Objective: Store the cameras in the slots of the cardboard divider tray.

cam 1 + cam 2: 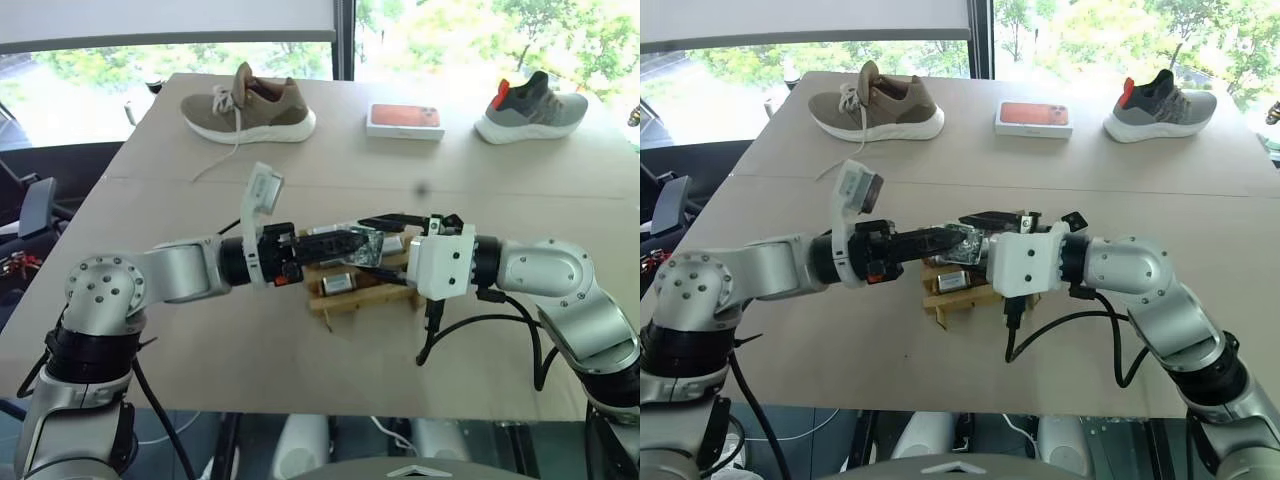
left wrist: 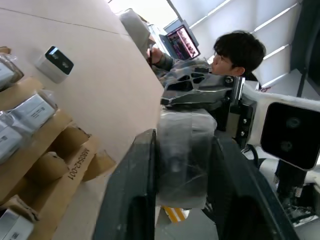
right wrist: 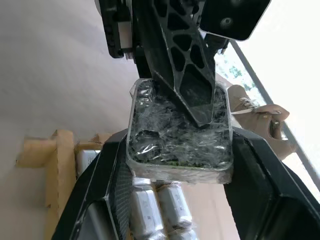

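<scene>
Now both end effectors (image 1: 362, 245) (image 3: 180, 150) clamped on one wrapped camera (image 3: 177, 137) above tray (image 1: 340, 298)

The left gripper (image 1: 352, 243) and right gripper (image 1: 385, 222) are meeting above the tray (image 1: 352, 290), both arms reaching level toward each other; a wrapped camera (image 1: 366, 246) is sitting between them, pinched by the left fingers; another camera (image 1: 335, 284) is lying beside the tray; two shoes (image 1: 250, 108) and an orange-topped box (image 1: 405, 120) are resting far back on the table (image 1: 300, 180).
</scene>
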`<state>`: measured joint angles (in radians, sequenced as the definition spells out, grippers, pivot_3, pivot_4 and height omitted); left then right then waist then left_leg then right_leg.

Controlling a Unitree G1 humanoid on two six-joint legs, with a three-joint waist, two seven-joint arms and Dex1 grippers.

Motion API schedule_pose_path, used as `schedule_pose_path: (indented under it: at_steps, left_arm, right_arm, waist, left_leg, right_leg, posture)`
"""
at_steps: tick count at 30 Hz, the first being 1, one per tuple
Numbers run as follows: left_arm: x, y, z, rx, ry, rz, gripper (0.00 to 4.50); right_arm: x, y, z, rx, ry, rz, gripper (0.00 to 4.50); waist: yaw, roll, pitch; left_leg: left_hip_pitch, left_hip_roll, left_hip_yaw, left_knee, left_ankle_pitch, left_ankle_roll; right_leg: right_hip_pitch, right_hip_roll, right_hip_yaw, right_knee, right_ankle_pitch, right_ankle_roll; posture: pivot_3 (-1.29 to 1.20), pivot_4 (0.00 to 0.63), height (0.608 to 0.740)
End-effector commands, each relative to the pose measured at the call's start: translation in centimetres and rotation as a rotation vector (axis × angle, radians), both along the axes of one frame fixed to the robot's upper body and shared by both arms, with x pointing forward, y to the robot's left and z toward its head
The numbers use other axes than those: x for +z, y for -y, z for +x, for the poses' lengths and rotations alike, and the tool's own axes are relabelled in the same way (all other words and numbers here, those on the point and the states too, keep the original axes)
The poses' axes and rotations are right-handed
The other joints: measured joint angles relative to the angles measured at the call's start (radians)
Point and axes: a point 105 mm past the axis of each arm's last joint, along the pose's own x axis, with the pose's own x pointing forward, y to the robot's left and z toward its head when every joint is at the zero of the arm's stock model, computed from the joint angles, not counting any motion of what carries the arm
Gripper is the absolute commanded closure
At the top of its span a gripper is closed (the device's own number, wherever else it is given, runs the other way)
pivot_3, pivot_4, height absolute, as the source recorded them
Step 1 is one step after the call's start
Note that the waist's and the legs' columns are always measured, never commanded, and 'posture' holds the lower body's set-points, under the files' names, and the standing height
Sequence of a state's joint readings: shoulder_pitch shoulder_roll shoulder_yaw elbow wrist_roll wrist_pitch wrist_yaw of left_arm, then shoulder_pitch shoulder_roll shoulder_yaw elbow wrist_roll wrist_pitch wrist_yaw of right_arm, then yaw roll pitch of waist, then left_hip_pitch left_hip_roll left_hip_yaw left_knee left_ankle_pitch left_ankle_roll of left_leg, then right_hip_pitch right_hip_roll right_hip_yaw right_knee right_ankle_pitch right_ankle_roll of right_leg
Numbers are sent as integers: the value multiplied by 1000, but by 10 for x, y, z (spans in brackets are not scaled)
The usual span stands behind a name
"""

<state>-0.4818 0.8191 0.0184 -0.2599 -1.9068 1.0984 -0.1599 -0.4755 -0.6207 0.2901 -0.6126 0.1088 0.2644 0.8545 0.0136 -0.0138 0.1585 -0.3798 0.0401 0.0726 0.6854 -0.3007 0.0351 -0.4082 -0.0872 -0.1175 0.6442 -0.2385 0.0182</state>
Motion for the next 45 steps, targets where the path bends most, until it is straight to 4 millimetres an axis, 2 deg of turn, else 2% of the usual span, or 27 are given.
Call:
schedule_pose_path:
  at_steps: [1, 2, 6, 8, 10, 11, 12, 15, 20, 27, 37, 45]
  left_arm:
    - [9, 1, -1, -33, 46, -22, 3721]
    - [11, 1, 0, -35, 65, -19, 3721]
    - [9, 2, 10, -16, 176, 56, 3721]
    - [6, 4, 14, -31, 222, 112, 3721]
    - [-1, 8, 23, -42, 249, 181, 3721]
    - [-5, 10, 27, -59, 265, 217, 3721]
    - [-9, 12, 28, -85, 284, 248, 3721]
    - [-19, 18, 35, -159, 326, 338, 3721]
    - [-30, 18, 47, -269, 367, 455, 3721]
    - [-52, 2, 60, -374, 445, 637, 3721]
    - [-51, 9, 62, -455, 512, 724, 3721]
    - [-49, 14, 66, -479, 519, 842, 3721]
  right_arm:
    - [12, 2, -8, 14, 24, 35, 596]
    - [11, 4, -8, 3, 13, 38, 71]
    - [0, 35, 2, -159, -165, 148, 71]
    - [-8, 62, 6, -262, -200, 167, 71]
    - [-18, 88, 1, -300, -219, 149, 71]
    - [-25, 97, -6, -284, -287, 139, 71]
    - [-29, 105, -12, -275, -354, 139, 71]
    - [-27, 119, -18, -263, -375, 145, 71]
    - [-19, 121, -23, -220, -363, 134, 71]
    - [-9, 110, -31, -148, -342, 160, 71]
    - [-5, 110, -27, -121, -332, 148, 71]
    - [1, 123, -13, -82, -340, 149, 71]
  waist:
    - [0, 0, 0]
    - [0, 0, 0]
    - [6, 0, 0]
    - [9, 0, 0]
    - [12, 0, 0]
    - [18, 0, 0]
    - [17, 0, 0]
    - [9, 0, 0]
    - [0, 0, 0]
    - [2, 0, 1]
    - [1, -1, 1]
    - [0, -1, 1]
  left_leg:
    - [0, 0, 0, 0, 0, 0]
    - [0, 0, 0, 0, 0, 0]
    - [-1, -1, -1, 0, 0, 0]
    - [-2, -1, -1, 0, 0, 0]
    - [-1, -2, 0, 0, 0, 0]
    - [-1, -2, 0, 0, 0, 0]
    - [-1, -2, 1, 0, 0, 0]
    - [0, -1, 1, -1, 0, 0]
    - [1, 1, 1, -1, 0, 0]
    - [-2, 0, 1, 0, 0, 0]
    - [-1, 0, 1, 1, 0, 1]
    - [0, 1, 1, 2, 0, 1]
  right_leg:
    - [0, 0, 0, 0, 0, 0]
    - [0, 0, 0, 0, 0, 0]
    - [0, 0, -3, -1, 0, 0]
    - [0, 0, -4, -1, 0, 0]
    - [0, 0, -4, -1, 0, 0]
    - [0, 0, -4, -1, 0, 0]
    - [1, 0, -5, -2, 0, 0]
    - [1, 1, -3, -1, 0, 0]
    - [1, 2, -2, 0, 0, 0]
    - [-1, 2, -3, -1, 0, 0]
    - [0, 2, -2, 1, 0, 0]
    - [0, 2, -2, 2, 0, 0]
  posture:
    - [0, 150, 740]
    - [0, 150, 740]
    - [0, 150, 740]
    - [0, 150, 740]
    - [0, 150, 740]
    - [0, 150, 740]
    - [0, 150, 740]
    - [0, 150, 740]
    - [0, 150, 740]
    - [0, 150, 740]
    - [0, 150, 740]
    - [0, 150, 740]
